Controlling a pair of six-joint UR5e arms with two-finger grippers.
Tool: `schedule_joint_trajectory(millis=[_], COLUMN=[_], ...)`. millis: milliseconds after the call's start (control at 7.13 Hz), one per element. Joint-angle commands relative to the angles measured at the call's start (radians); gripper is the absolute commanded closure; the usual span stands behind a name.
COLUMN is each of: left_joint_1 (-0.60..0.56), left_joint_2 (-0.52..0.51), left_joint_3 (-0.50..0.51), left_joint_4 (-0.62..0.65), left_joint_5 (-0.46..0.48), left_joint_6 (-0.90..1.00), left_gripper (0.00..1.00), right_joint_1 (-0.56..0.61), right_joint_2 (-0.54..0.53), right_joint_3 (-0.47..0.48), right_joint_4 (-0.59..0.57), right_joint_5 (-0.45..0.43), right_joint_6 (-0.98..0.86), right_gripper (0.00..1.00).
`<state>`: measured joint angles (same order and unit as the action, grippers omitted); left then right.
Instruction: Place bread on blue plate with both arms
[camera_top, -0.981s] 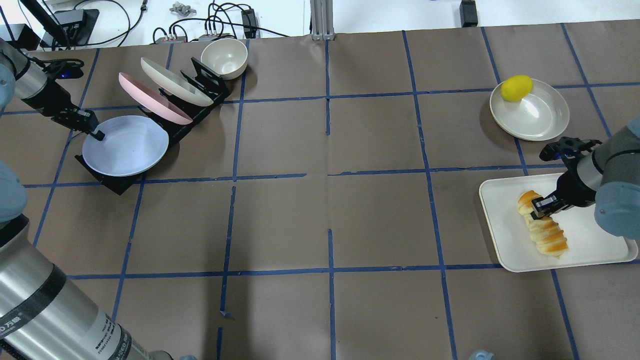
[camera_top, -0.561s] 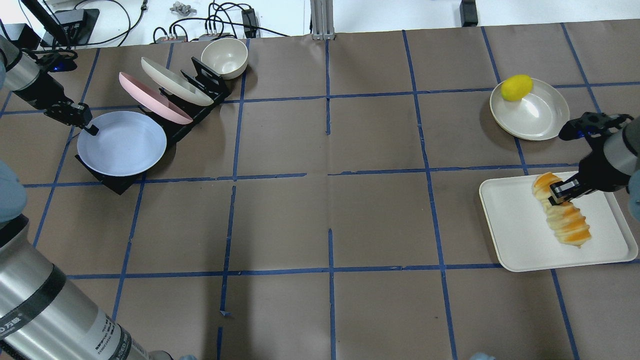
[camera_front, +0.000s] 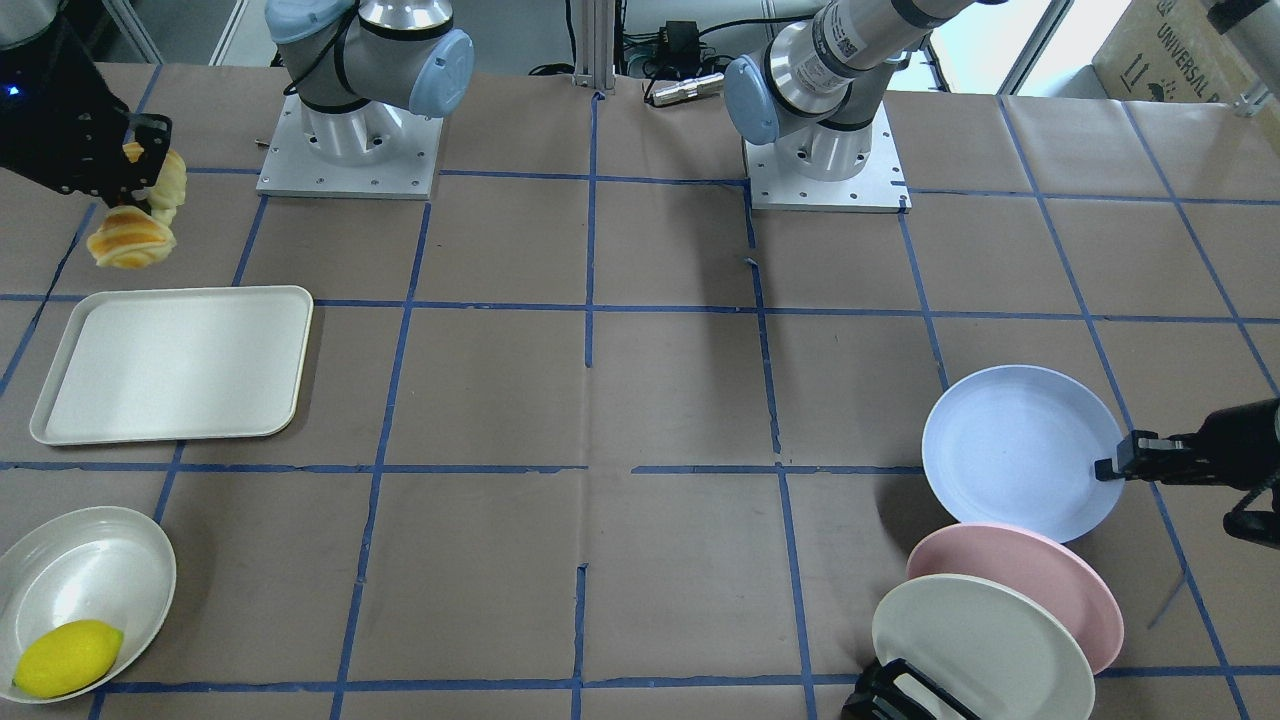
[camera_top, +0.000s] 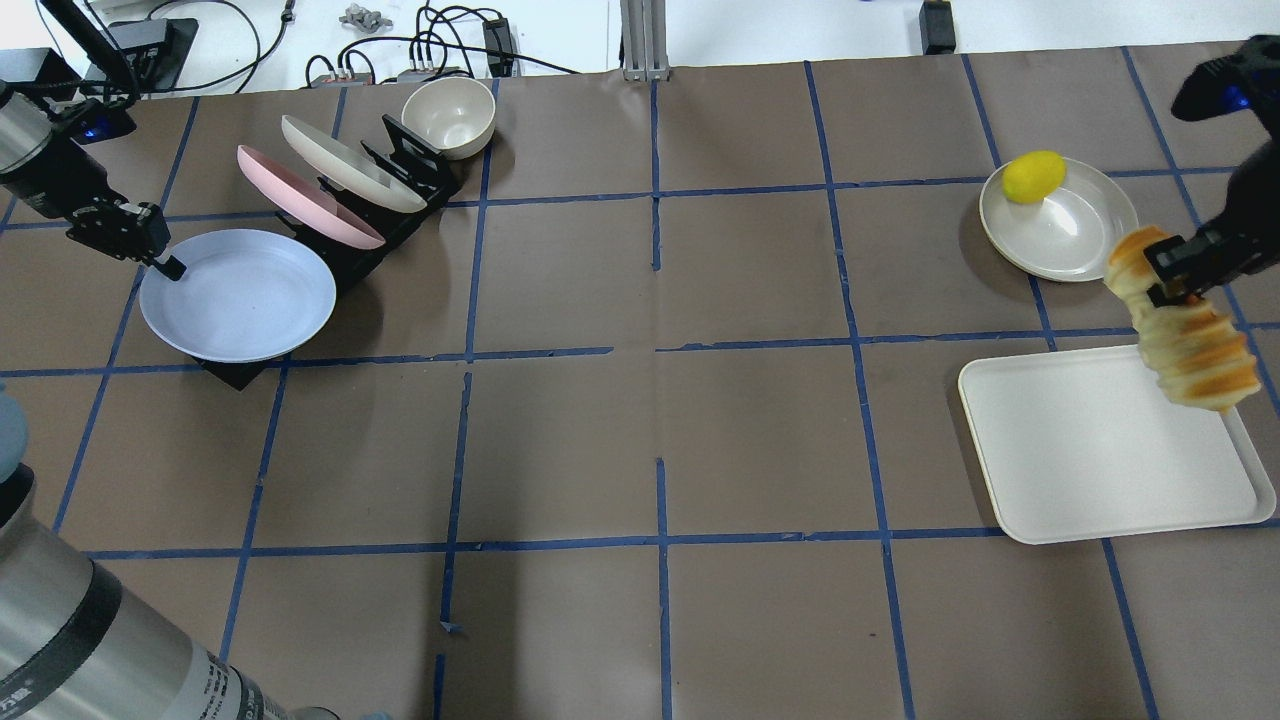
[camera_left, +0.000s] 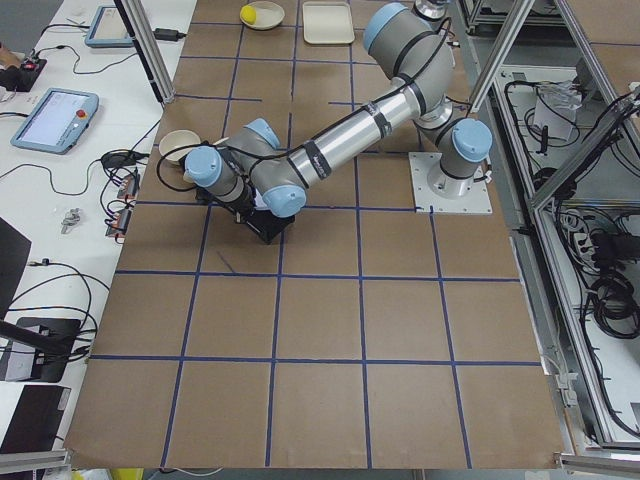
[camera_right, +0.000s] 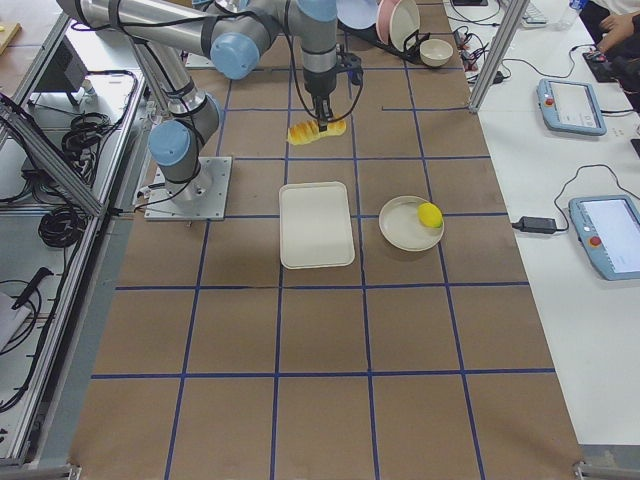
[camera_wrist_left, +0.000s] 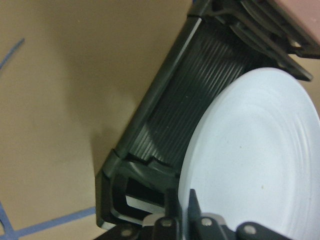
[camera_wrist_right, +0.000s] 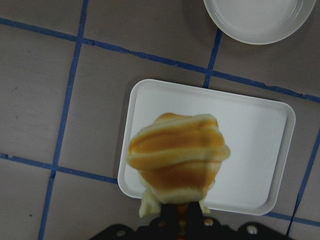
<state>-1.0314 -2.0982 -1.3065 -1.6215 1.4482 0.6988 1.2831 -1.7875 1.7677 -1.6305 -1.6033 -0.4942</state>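
Observation:
The striped orange and pale bread (camera_top: 1190, 350) hangs from my right gripper (camera_top: 1165, 275), which is shut on its upper end and holds it high above the white tray (camera_top: 1090, 460). It also shows in the front view (camera_front: 132, 238), the right-side view (camera_right: 316, 131) and the right wrist view (camera_wrist_right: 177, 155). My left gripper (camera_top: 165, 262) is shut on the left rim of the blue plate (camera_top: 240, 295) and holds it tilted over the front end of the black rack (camera_top: 405, 160). The blue plate also shows in the front view (camera_front: 1015, 450) and the left wrist view (camera_wrist_left: 255, 165).
A pink plate (camera_top: 300, 195) and a cream plate (camera_top: 345, 160) lean in the rack. A cream bowl (camera_top: 450, 112) stands behind it. A yellow lemon (camera_top: 1033, 175) lies in a white dish (camera_top: 1075, 230) beyond the tray. Blue tape lines cross the brown table.
My right gripper has lifted the bread off the tray and carried it up and toward the far right. My left gripper has drawn the blue plate a little to the left.

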Motion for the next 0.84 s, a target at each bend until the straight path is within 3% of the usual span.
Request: schedule_joint_trajectory(millis=[0, 280, 421, 701], left_joint_1=[-0.076, -0.212, -0.278, -0.367], left_joint_2=[0.123, 0.225, 0.245, 0.244], left_joint_3=[-0.103, -0.198, -0.207, -0.197], left_joint_4=[-0.012, 0.000, 0.012, 0.072], left_joint_5=[-0.006, -0.076, -0.092, -0.208], left_joint_6=[-0.130, -0.328, -0.461, -0.597], left_gripper=[0.89, 0.89, 0.89, 0.89], right_joint_1=[0.200, 0.214, 0.214, 0.214], right_joint_2=[0.005, 0.008, 0.010, 0.011], right_joint_3=[-0.077, -0.079, -0.076, -0.068], right_joint_4=[0.075, 0.156, 0.176, 0.172], right_joint_5=[-0.007, 0.070, 0.084, 0.082], right_joint_6=[0.259, 0.266, 0.266, 0.266], right_gripper=[0.96, 0.96, 0.96, 0.96])
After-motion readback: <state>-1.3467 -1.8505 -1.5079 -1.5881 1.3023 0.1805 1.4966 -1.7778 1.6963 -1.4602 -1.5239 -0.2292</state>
